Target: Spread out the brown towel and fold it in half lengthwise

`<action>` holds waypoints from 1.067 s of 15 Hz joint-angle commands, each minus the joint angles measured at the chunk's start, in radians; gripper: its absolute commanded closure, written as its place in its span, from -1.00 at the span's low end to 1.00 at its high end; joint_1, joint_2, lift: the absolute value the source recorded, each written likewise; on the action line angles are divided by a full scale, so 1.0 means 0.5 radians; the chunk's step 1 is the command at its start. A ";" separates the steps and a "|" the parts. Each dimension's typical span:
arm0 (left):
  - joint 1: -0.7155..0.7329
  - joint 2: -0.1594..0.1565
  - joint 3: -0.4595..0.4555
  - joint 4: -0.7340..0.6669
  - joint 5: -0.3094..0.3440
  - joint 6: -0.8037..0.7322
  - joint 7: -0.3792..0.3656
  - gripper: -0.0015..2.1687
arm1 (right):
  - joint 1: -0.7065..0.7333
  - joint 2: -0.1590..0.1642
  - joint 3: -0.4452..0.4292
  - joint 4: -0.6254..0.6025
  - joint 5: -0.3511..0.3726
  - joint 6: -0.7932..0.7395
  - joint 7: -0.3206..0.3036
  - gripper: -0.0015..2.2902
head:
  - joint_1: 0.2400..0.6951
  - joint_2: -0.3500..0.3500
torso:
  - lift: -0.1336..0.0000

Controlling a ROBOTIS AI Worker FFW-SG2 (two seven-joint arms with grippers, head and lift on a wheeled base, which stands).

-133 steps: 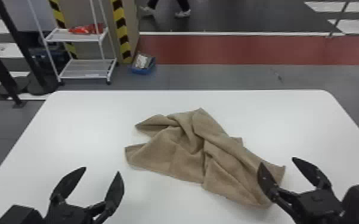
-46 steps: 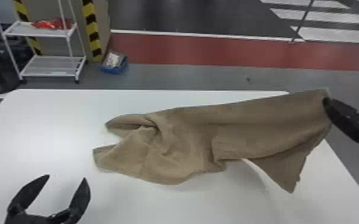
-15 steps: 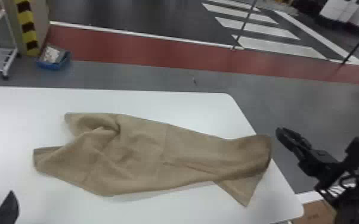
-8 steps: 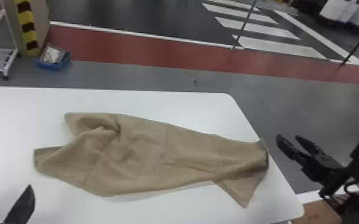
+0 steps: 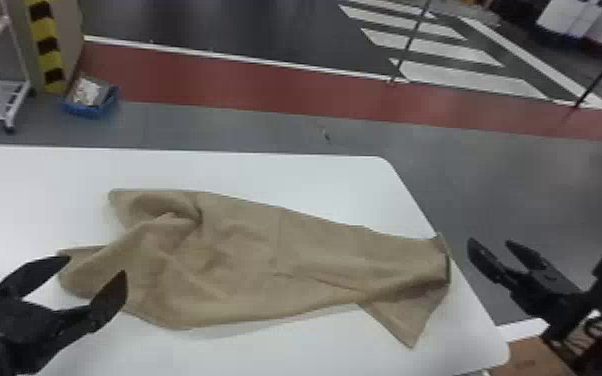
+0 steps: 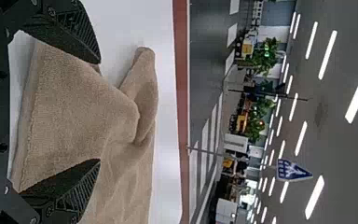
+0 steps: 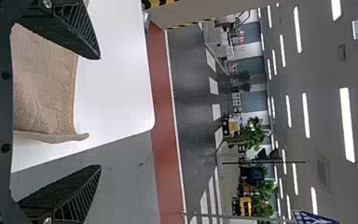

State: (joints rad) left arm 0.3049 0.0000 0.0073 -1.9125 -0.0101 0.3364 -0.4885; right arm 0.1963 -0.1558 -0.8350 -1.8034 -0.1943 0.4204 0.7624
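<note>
Brown towel (image 5: 245, 260): on the white table (image 5: 315, 185), rumpled at its left end, flatter to the right, where its far corner reaches the table's right edge
Near side: a flap points toward the robot, white surface between it and the front corner
Far side: a band of tabletop
Left gripper (image 5: 98, 265): fingers apart, over the towel's left end
Right gripper (image 5: 489, 241): fingers apart, just outside the right edge
</note>
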 commanded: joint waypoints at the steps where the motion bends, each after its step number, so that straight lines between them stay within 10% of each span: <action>1: -0.171 -0.005 0.010 0.174 -0.066 0.105 -0.008 -0.86 | 0.021 0.005 -0.023 -0.017 -0.004 0.005 0.003 -0.96 | 1.00 -1.00 | -0.85; 7: -0.404 -0.005 -0.005 0.370 -0.213 0.320 -0.091 -0.61 | 0.034 0.008 -0.039 -0.020 -0.047 -0.001 0.015 -0.96 | 1.00 -1.00 | -0.85; 11: -0.410 -0.005 -0.005 0.340 -0.274 0.486 -0.158 0.91 | 0.034 0.008 -0.048 -0.017 -0.050 -0.001 0.012 -0.96 | 1.00 -1.00 | -0.85; 16: -0.245 -0.005 0.099 -0.105 -0.250 0.725 -0.152 0.98 | 0.052 -0.081 0.087 -0.026 0.109 -0.008 0.199 -0.96 | 1.00 -1.00 | -0.85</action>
State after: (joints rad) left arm 0.1581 0.0000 0.0399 -1.8879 -0.1414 0.6445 -0.5645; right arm 0.2162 -0.1789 -0.8213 -1.8133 -0.1751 0.4166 0.8461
